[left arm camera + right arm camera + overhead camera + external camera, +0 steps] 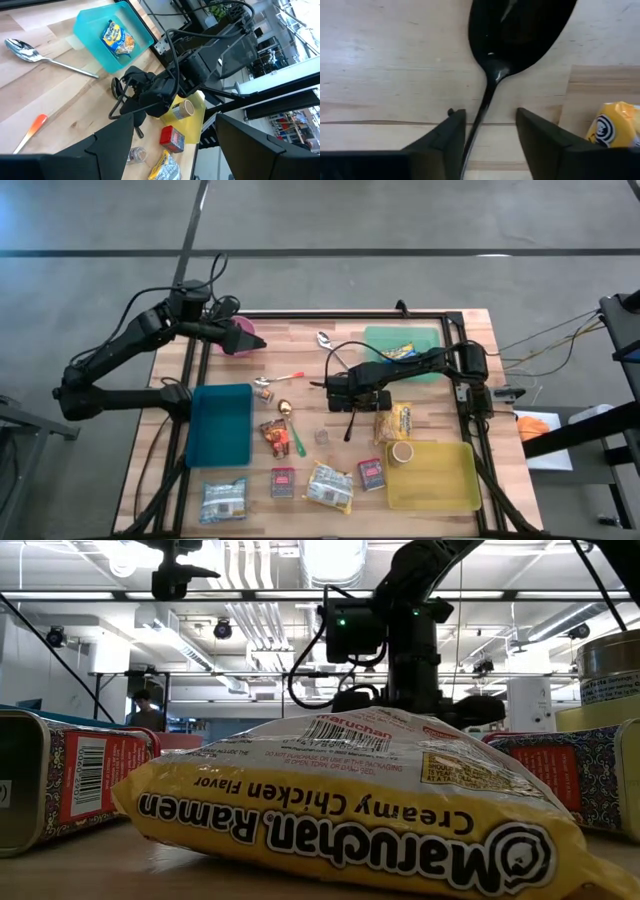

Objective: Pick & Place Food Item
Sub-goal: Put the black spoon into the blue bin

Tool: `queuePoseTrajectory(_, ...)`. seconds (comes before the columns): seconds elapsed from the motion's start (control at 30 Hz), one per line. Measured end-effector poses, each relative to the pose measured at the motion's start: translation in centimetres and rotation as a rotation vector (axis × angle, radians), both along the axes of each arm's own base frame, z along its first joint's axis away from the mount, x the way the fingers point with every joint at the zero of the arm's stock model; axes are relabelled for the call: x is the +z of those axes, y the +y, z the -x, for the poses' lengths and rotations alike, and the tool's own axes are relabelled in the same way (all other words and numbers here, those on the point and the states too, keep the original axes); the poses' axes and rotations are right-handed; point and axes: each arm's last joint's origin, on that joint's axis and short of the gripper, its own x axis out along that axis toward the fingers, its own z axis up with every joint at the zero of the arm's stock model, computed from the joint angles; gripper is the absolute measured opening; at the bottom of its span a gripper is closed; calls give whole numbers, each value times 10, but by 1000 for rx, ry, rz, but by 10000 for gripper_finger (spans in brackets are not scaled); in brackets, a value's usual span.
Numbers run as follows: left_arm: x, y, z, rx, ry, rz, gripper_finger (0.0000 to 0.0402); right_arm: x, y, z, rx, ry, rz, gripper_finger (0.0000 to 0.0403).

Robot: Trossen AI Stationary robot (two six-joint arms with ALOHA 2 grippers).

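A black spoon (520, 35) lies flat on the wooden table near its middle. My right gripper (485, 117) points straight down over it, open. Its two fingers stand on either side of the thin handle (485, 107), just behind the bowl. In the high view the handle's free end (350, 425) sticks out toward the near edge below the gripper (352, 398). Food packets lie around: a yellow snack bag (395, 422), a ramen packet (328, 487), a red packet (273, 437). My left gripper (248, 338) hangs open above the far left of the table, nothing between its fingers. My right gripper comes at the spoon's handle from above, its fingers across the handle. The handle runs close along the inner side of one finger (454, 137). I cannot tell whether that finger touches it. The spoon lies on the table.
A blue tray (220, 425) stands at the left. A green tray (425, 338) at the far right holds a snack bag, and a yellow tray (440, 480) at the near right holds a small cup. Two red tins (283, 482), metal spoons (325, 338) and a clear cup (321, 437) lie about.
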Motion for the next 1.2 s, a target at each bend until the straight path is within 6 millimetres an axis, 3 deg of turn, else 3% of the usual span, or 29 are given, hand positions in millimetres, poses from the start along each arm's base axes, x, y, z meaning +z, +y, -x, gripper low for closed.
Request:
queuePoseTrajectory(0.4,0,1,0,29,2,15,286,4,-1,-3,117,-14,26,18)
queuePoseTrajectory(0.83,1,1,0,33,0,14,286,18,1,-5,217,-83,52,12)
queuePoseTrajectory(1.03,1,1,0,41,1,32,286,50,4,-1,338,-191,84,11)
queuePoseTrajectory(1.2,0,1,0,57,4,61,286,84,7,-3,553,-395,145,11)
